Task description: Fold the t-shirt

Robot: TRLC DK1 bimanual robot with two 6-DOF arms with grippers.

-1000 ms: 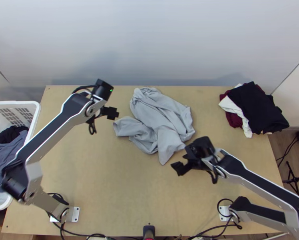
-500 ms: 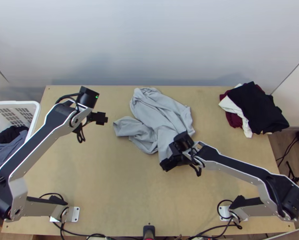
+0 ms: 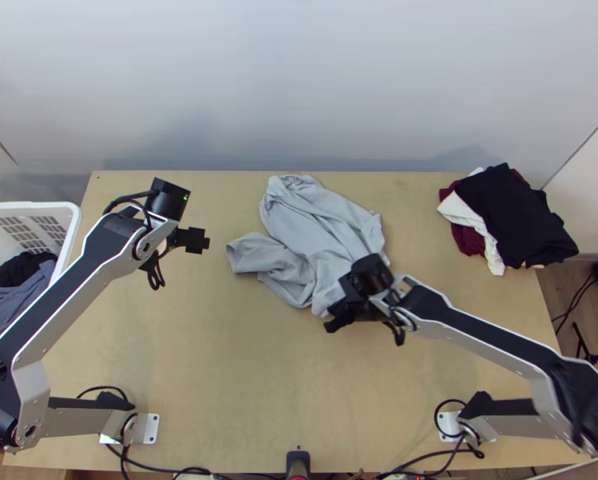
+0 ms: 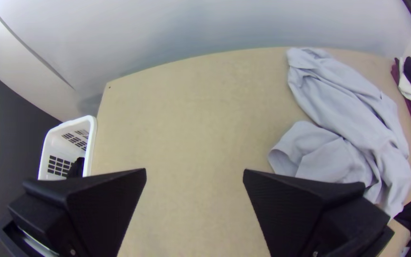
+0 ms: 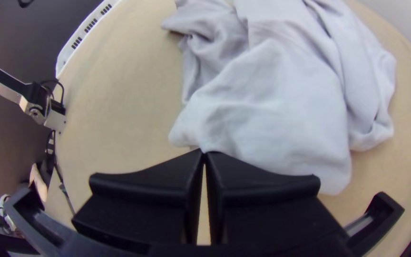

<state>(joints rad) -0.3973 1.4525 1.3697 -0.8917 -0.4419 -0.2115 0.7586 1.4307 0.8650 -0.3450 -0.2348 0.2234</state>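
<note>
The light grey t-shirt (image 3: 319,228) lies bunched and creased around the table's middle and toward its far edge. At its near edge is my right gripper (image 3: 332,322); in the right wrist view the fingertips of this gripper (image 5: 204,151) are together, closed on a bit of the grey cloth (image 5: 272,104). My left gripper (image 3: 203,241) is held to the left of the shirt, apart from it. In the left wrist view the left gripper (image 4: 194,172) has its fingers wide apart with bare table between them, and the shirt (image 4: 348,104) lies off to one side.
A pile of black, white and dark red clothes (image 3: 511,216) lies at the table's far right corner. A white basket (image 3: 73,232) with dark and blue-grey clothes stands against the left edge. Bare wood (image 3: 243,384) spreads across the near part of the table (image 3: 219,344).
The right gripper has moved left onto the shirt's near corner, closed there, and shifted slightly up the picture with the cloth. The left gripper has moved left, away from the shirt.
</note>
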